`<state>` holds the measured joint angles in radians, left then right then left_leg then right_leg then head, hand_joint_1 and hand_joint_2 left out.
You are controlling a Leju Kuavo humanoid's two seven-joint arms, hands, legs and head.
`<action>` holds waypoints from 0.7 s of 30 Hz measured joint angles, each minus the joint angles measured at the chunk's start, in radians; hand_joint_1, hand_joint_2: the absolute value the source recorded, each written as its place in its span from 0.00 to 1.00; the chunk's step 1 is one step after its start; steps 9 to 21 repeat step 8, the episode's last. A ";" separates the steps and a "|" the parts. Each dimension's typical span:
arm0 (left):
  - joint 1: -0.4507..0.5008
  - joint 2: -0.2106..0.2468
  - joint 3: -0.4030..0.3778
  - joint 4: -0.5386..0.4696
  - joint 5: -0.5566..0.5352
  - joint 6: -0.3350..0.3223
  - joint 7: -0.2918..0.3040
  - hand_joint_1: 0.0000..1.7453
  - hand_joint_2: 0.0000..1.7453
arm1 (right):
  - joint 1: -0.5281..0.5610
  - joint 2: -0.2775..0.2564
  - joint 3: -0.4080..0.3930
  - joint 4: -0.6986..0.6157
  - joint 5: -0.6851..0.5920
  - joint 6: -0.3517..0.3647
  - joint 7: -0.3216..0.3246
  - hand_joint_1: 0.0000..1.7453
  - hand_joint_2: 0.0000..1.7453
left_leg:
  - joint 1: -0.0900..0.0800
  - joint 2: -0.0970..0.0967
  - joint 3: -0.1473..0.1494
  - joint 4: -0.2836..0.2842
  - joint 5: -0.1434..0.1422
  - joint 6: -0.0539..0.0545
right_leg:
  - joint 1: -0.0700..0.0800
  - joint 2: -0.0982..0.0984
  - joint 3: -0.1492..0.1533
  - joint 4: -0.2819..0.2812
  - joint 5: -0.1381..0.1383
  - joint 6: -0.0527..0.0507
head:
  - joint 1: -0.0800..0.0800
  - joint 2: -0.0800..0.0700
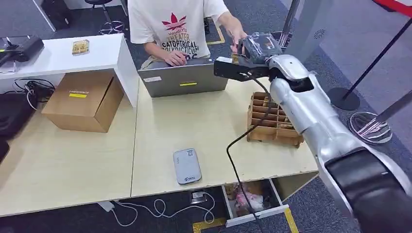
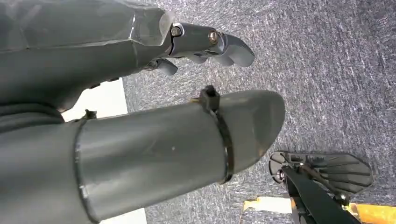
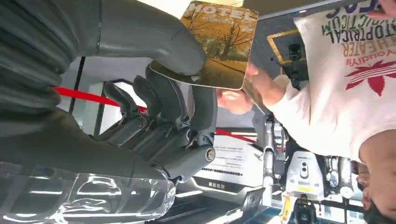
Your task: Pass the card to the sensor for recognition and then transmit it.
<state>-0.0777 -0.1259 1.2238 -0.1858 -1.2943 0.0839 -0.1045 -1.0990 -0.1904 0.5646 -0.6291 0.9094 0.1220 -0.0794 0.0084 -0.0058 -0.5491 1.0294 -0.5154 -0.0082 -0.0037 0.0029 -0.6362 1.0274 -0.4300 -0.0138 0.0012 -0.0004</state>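
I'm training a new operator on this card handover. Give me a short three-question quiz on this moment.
1. True or false: the right hand holds the card between thumb and fingers.
2. Where is the grey sensor? A) on the cardboard box B) flat on the table, near its front edge C) in the wooden divider tray
3. Fill in: a person's hand reaches for the card, and the left hand hangs over the ____ floor.

Key: 1 true; 2 B; 3 carpeted
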 joint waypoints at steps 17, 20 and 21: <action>-0.001 0.000 0.000 0.000 0.005 0.003 0.010 0.00 0.00 | -0.065 0.072 0.013 0.088 0.003 0.016 0.035 0.98 1.00 | 0.000 0.001 0.001 0.000 0.000 0.000 | 0.000 0.000 0.000 0.000 0.000 0.000 | 0.000 0.000; -0.001 0.000 0.000 0.000 0.005 0.003 0.010 0.00 0.00 | -0.065 0.072 0.013 0.088 0.003 0.016 0.035 0.98 1.00 | 0.000 0.001 0.001 0.000 0.000 0.000 | 0.000 0.000 0.000 0.000 0.000 0.000 | 0.000 0.000; -0.001 0.000 0.000 0.000 0.005 0.003 0.010 0.00 0.00 | -0.065 0.072 0.013 0.088 0.003 0.016 0.035 0.98 1.00 | 0.000 0.001 0.001 0.000 0.000 0.000 | 0.000 0.000 0.000 0.000 0.000 0.000 | 0.000 0.000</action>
